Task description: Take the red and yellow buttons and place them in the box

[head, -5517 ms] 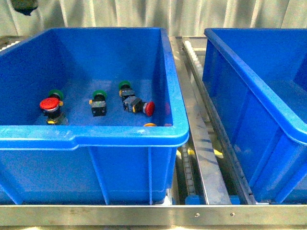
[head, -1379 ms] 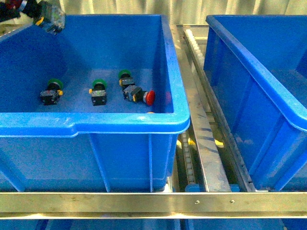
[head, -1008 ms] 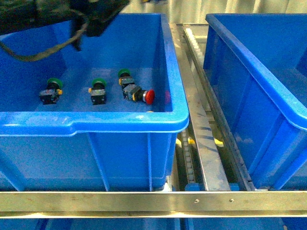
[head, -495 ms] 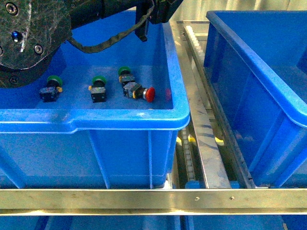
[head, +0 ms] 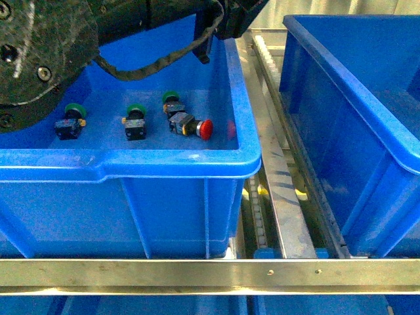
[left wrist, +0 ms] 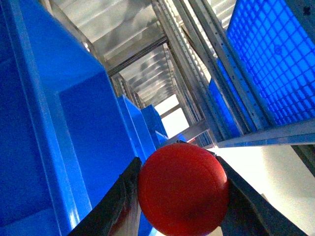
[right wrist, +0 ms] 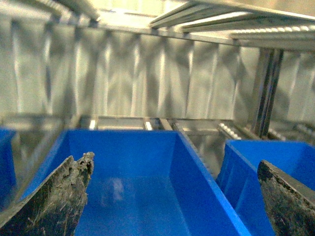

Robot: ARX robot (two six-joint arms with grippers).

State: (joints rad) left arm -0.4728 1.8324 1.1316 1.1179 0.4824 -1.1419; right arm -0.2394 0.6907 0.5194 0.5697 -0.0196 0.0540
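In the left wrist view a red button (left wrist: pixel 183 194) fills the space between the dark fingers (left wrist: pixel 118 201), and my left gripper (left wrist: pixel 183 197) is shut on its domed cap. My left arm (head: pixel 65 39) stretches across the top of the front view towards the gap between the bins. A second red button (head: pixel 195 127) lies on its side in the left blue bin (head: pixel 131 164). The blue box (head: pixel 348 98) stands to the right. My right gripper (right wrist: pixel 174 196) hangs open and empty above a blue bin (right wrist: pixel 133 196). No yellow button is in view.
Three green-capped switches (head: pixel 134 121) stand in the left bin beside the lying red button. A metal roller rail (head: pixel 275 164) runs between the two bins. A steel bar (head: pixel 210 272) crosses the front edge.
The red button at the bin's left is gone from the floor. My left arm has swung in from the upper left and moved right over the bin's far wall.
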